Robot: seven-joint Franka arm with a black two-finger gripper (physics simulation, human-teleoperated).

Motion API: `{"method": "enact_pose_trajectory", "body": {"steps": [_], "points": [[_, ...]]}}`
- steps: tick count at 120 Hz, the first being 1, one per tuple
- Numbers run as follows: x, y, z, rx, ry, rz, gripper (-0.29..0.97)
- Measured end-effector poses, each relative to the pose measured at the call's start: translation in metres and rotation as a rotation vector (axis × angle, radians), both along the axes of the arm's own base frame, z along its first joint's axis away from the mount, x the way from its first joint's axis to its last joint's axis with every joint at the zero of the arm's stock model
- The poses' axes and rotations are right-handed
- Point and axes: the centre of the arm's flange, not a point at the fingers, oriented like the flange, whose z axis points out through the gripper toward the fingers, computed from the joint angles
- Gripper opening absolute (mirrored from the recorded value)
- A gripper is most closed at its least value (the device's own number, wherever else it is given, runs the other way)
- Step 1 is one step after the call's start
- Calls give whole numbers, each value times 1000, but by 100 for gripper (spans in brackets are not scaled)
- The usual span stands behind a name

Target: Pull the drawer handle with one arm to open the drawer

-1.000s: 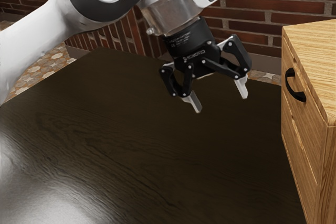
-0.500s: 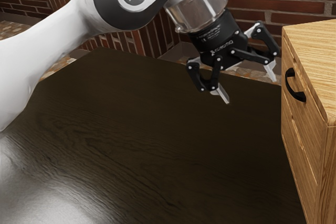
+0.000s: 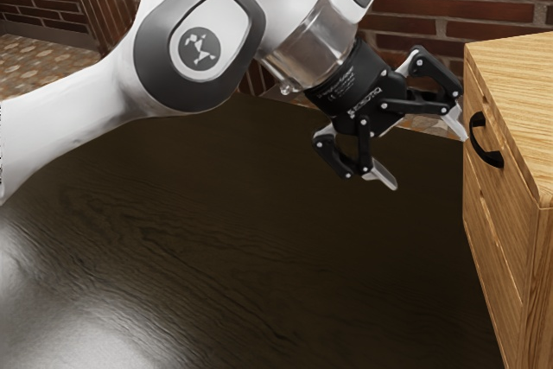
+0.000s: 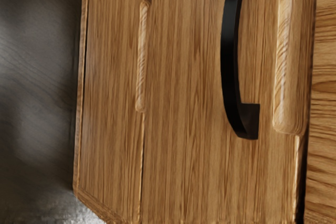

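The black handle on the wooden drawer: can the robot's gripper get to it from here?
Probably yes. The gripper hangs open just beside the handle, facing the drawer front, and nothing stands between them.

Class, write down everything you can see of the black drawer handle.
The handle is a slim, matte black bar, bowed outward like a C. Both ends are fixed to the wooden drawer front, and the wrist view shows a gap between the bar and the wood. Nothing grips it. The open hand hovers beside it, with one fingertip close but seemingly not touching.
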Motion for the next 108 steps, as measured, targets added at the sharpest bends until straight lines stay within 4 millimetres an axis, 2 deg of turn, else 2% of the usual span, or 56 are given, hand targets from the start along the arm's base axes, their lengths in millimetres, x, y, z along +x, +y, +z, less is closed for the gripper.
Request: {"method": "enact_pose_trajectory", "body": {"steps": [36, 61, 77, 93, 108], "points": [[-10, -23, -18, -20, 5, -31, 65], [-18, -38, -16, -24, -6, -59, 65], [-22, -44, -22, -18, 5, -75, 65], [-25, -42, -21, -16, 4, -77, 65], [-17, -22, -19, -15, 0, -45, 65]]}}
